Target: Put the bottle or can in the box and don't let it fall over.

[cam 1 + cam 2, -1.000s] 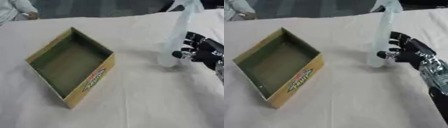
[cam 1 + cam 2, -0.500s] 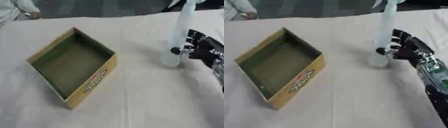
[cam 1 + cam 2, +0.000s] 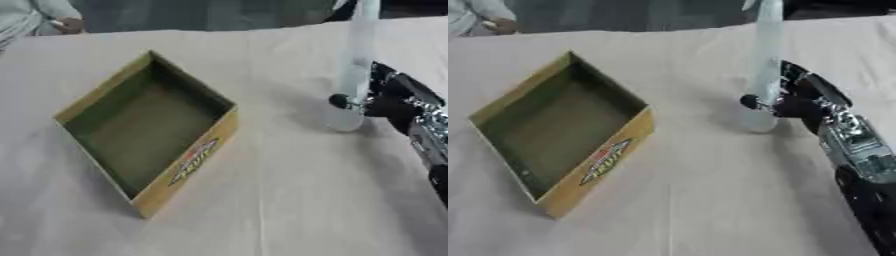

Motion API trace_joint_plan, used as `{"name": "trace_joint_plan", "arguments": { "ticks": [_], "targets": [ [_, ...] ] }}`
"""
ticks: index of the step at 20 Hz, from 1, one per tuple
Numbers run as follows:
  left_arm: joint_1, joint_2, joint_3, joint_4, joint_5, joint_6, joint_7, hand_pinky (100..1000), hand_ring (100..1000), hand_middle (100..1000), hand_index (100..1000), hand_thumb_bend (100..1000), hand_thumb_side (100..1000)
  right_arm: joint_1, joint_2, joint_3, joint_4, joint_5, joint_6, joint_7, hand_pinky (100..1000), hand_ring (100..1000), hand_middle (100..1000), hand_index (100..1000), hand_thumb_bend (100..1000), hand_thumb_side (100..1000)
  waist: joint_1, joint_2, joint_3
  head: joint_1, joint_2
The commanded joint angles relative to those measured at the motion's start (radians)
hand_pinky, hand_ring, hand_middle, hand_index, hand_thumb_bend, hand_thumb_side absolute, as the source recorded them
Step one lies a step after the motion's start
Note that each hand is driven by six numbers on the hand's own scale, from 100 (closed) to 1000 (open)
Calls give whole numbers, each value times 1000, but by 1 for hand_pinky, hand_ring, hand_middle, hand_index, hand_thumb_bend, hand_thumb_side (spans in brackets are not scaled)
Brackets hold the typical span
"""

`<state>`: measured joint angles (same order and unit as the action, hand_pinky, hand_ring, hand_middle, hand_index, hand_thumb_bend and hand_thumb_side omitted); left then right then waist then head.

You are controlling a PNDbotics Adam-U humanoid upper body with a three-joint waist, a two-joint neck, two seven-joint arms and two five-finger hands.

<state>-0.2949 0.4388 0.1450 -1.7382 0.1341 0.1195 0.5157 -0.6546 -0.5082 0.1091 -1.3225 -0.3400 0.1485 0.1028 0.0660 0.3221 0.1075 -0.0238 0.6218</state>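
a tall, slim bottle (image 3: 765,65) of clear, pale bluish plastic stood upright on the cloth-covered table (image 3: 684,200), on the right side of the scene, its base resting on the cloth and its top running out past the far edge of the view. the bottle looked see-through from base to neck, with no label that could be made out, and its rounded bottom showed slightly cloudy against the beige cloth.

the robot's right hand (image 3: 794,102) reached in from the right and had its fingers and thumb open around the lower part of the bottle, just above the base; a dark fingertip showed on the bottle's left side, while the rest of the black hand sat on its right. the silver and black forearm ran back toward the near right corner.

well apart from the bottle, on the left side of the table, sat an open cardboard box (image 3: 149,130), turned so that 1 corner pointed toward the near edge. its outer walls were yellowish brown, its inside a dull green, and a red and green logo was printed on the near right wall. nothing lay inside it. the bottle stood outside the box, to its right, with bare cloth between them.

the robot's left hand did not show in either view.
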Motion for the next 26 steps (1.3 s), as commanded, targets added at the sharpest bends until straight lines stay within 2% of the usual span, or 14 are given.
{"name": "trace_joint_plan", "arguments": {
  "ticks": [1,3,4,5,6,9,12,13,15,16,26],
  "targets": [
    [-13,17,6,-20,3,-2,1,905,642,537,736,100,577,-20,-12,-3,3,-13,4,-11,858,815,805,857,613,100,-2,-12,5,-1,-9],
    [-14,17,6,-20,3,-2,1,906,642,537,736,100,578,-20,-11,-1,2,-32,9,-14,848,741,726,780,495,100,-4,-11,4,0,-8],
    [-15,17,6,-20,4,-3,1,906,642,536,736,100,578,-19,-10,0,3,-50,14,-15,829,655,633,697,245,100,-4,-11,3,1,-7],
    [-15,17,6,-19,5,-3,1,906,641,535,735,100,578,-18,-9,0,5,-76,19,-17,811,591,574,637,100,100,-4,-11,2,2,-5],
    [-15,17,6,-19,5,-3,1,906,641,535,736,100,578,-18,-8,0,6,-104,22,-20,774,508,501,553,100,100,-4,-11,2,3,-4],
    [-14,18,7,-18,5,-3,1,907,641,534,735,100,575,-17,-11,-1,6,-173,11,-38,683,355,357,399,100,100,-4,-12,0,6,-1],
    [-14,20,8,-19,4,-4,0,907,640,533,735,100,574,-18,-18,2,0,-216,-10,-60,687,282,264,293,100,100,-4,-14,-1,7,3],
    [-14,20,8,-19,4,-4,-1,907,640,533,734,100,574,-19,-22,4,-6,-216,-18,-65,684,271,247,273,100,100,-4,-14,-1,8,5],
    [-14,21,9,-19,4,-4,-2,907,639,532,734,100,572,-20,-28,7,-18,-210,-29,-75,673,248,215,240,100,353,-4,-16,-3,8,8],
    [-14,21,9,-19,4,-4,-2,907,639,532,734,100,572,-21,-30,8,-23,-207,-33,-80,671,235,201,226,100,441,-4,-17,-3,8,9],
    [-8,32,10,-20,-3,-6,-4,908,639,532,733,100,572,-78,-61,26,-146,-261,-53,-108,654,196,106,156,100,439,-14,-48,-12,6,27]
  ]
}}
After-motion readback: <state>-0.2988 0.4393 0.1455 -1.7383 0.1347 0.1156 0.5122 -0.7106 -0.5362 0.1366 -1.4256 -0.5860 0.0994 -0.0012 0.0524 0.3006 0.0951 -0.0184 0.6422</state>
